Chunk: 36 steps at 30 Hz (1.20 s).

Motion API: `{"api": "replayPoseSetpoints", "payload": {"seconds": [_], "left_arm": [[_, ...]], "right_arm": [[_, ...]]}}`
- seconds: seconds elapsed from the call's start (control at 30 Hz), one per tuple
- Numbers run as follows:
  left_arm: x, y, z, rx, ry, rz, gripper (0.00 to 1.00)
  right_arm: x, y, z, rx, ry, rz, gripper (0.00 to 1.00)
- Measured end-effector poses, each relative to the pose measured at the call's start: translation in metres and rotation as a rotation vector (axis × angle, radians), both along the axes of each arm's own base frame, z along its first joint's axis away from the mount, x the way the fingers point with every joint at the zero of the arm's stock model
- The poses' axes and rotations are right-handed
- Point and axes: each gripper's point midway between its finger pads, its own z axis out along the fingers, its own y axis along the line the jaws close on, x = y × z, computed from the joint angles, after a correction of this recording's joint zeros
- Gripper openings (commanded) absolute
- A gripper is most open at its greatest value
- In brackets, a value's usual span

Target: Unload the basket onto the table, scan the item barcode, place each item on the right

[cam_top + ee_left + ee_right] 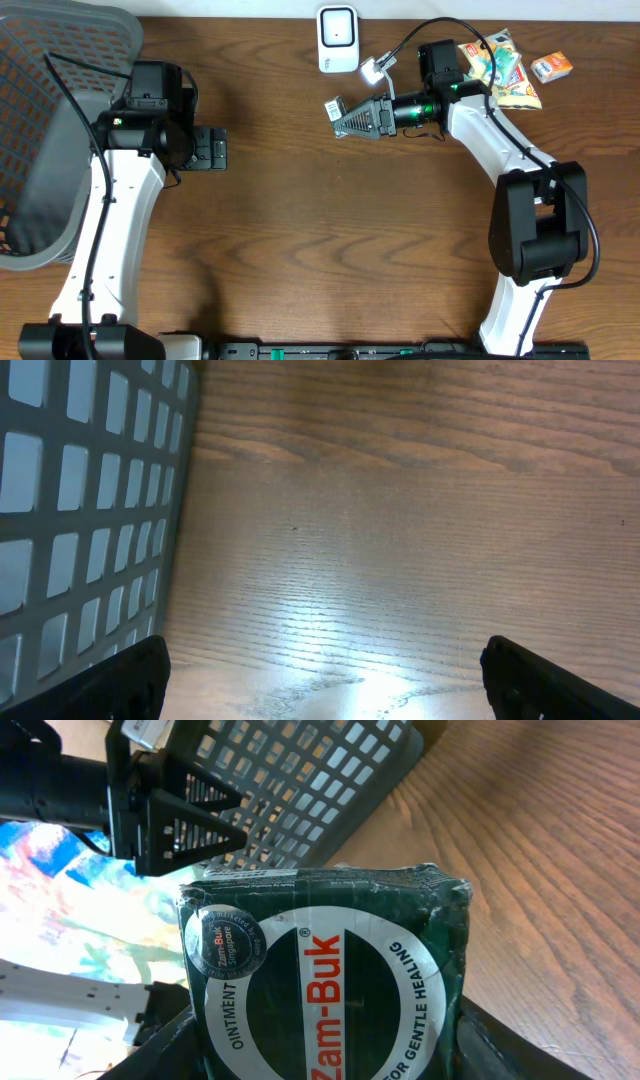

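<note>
**A:** Entry one, the right gripper (pixel 338 112)?

**B:** Its jaws are clamping the green box (pixel 330 980), and the ointment label is facing the wrist camera. No barcode is showing in any view.

**A:** Which step is that?

**B:** I judge it is presenting the box. The scanner (pixel 337 38) is sitting near, at twelve o'clock from the box. The next move is likely calling for carrying the box toward twelve o'clock. The arm would be turning it until the barcode face is meeting the scanner window, with the grip kept firm.

**A:** Entry two, the left gripper (pixel 215 150)?

**B:** It is standing at nine o'clock, well apart, with its fingers spread wide and holding nothing.

**A:** Any containers?

**B:** There is one grey basket (pixel 40 120), farther out at nine o'clock. Nothing is showing inside it.

**A:** Any loose stock?

**B:** The packets (pixel 500 70) and a small orange carton (pixel 551 67) are lying on the table (pixel 320 250) around three o'clock.
</note>
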Motion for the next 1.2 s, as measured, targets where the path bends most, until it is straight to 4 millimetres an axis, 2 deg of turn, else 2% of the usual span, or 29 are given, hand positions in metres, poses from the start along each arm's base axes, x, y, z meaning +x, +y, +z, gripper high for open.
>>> {"api": "replayPoseSetpoints", "payload": {"seconds": [0.93, 1.2], "left_arm": [[0.0, 0.0, 0.0, 0.0, 0.0, 0.0, 0.98], [0.0, 0.0, 0.0, 0.0, 0.0, 0.0, 0.98]], "right_arm": [[0.001, 0.0, -0.001, -0.008, -0.001, -0.006, 0.57], [0.006, -0.002, -0.01, -0.06, -0.007, -0.036, 0.57]]}}
